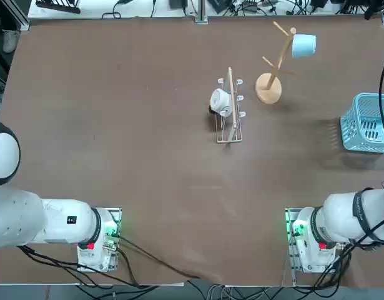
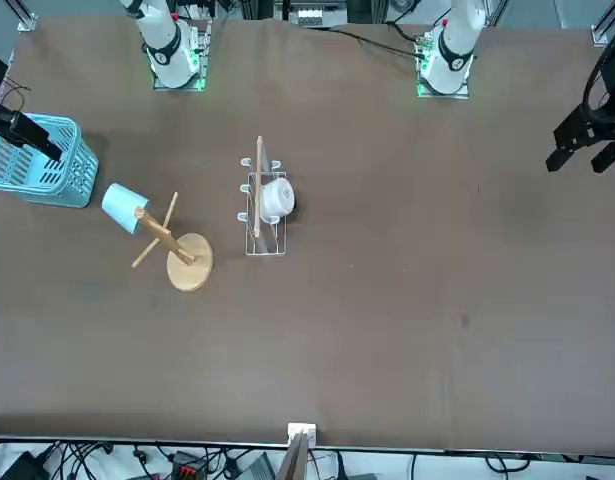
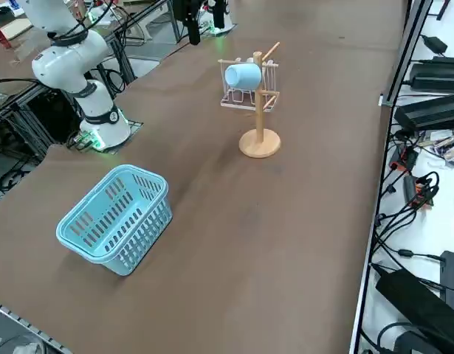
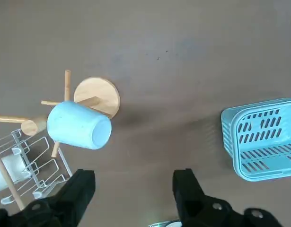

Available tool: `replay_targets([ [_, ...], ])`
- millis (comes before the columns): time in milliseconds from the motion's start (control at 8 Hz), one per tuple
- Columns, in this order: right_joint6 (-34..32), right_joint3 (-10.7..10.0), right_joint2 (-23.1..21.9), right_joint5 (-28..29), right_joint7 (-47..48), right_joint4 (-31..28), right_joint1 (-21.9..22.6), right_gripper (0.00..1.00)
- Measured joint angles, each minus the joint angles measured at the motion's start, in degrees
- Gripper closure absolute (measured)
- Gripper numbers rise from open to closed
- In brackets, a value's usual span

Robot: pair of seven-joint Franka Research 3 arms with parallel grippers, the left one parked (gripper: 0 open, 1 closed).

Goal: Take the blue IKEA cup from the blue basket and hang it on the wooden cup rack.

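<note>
The blue IKEA cup [image 1: 303, 45] is seen hung on an upper peg of the wooden cup rack [image 1: 272, 69], tilted on its side well above the rack's round base, with nothing gripping it; in the right wrist view the cup [image 4: 79, 125] partly hides the rack [image 4: 97, 96], its closed bottom turned toward the camera. The rack stands upright on the brown worktop [image 1: 117, 125], its disc base flat and its peg branches angled outward. Just beside it, on the side toward the middle of the worktop, a low wire-frame rack [image 1: 230, 115] with a wooden bar is placed, and a white mug [image 1: 220, 101] is held on it. The blue basket [image 1: 368, 122] is set well apart from the wooden rack, near the worktop edge on the robot's right; in the right side view the basket [image 3: 116, 218] is shown upright, and no cup is seen in the part of its inside that is visible. The right gripper [image 4: 133, 189] is held raised above the worktop, over the stretch between the basket and the wooden rack, pointing downward; its jaws are spread wide apart and released, with only bare worktop seen between the fingers [image 4: 79, 191] and nothing touched by them.
</note>
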Motion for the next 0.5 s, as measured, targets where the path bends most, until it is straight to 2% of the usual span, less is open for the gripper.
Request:
replay_targets([
  [500, 0.2, 0.0, 0.0, 0.0, -0.6, -0.2, -0.1, 0.0],
])
